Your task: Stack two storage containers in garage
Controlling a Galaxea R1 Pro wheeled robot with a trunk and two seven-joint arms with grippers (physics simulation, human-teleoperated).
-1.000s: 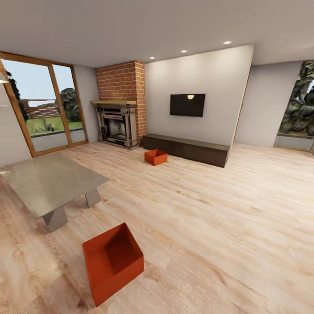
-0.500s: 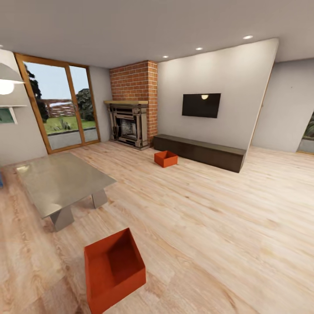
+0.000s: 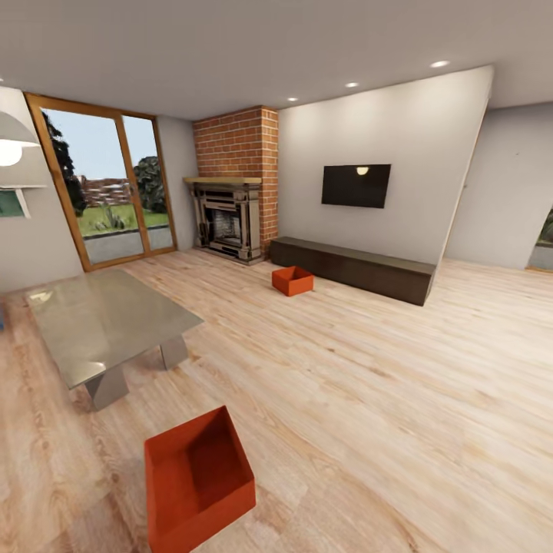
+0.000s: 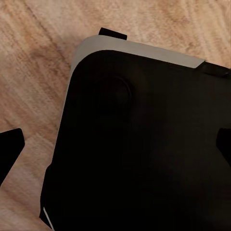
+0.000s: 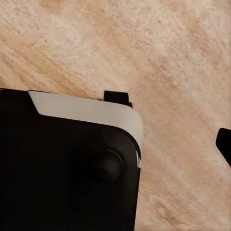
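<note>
Two orange-red storage containers stand on the light wood-plank floor of the living room. The near container (image 3: 197, 479) is close in front of me, low and left in the head view, open side up and empty. The far container (image 3: 293, 280) sits in front of the low dark cabinet. My left gripper (image 4: 116, 144) is open over my dark base, its fingertips (image 4: 9, 150) far apart and holding nothing. My right gripper (image 5: 115, 147) hangs over the planks beside the base. One of its fingertips (image 5: 224, 143) sits far out at the picture's edge, so it reads as open and empty.
A glass coffee table (image 3: 100, 316) stands left of the near container. A brick fireplace (image 3: 230, 188), a wall television (image 3: 355, 185) and a long dark cabinet (image 3: 353, 269) line the back wall. Glass doors (image 3: 107, 192) are at the left. Bare planks stretch to the right.
The head camera has turned left, so the whole scene has slid right in the picture and a pendant lamp has come in at the left edge. The containers themselves have not moved.
</note>
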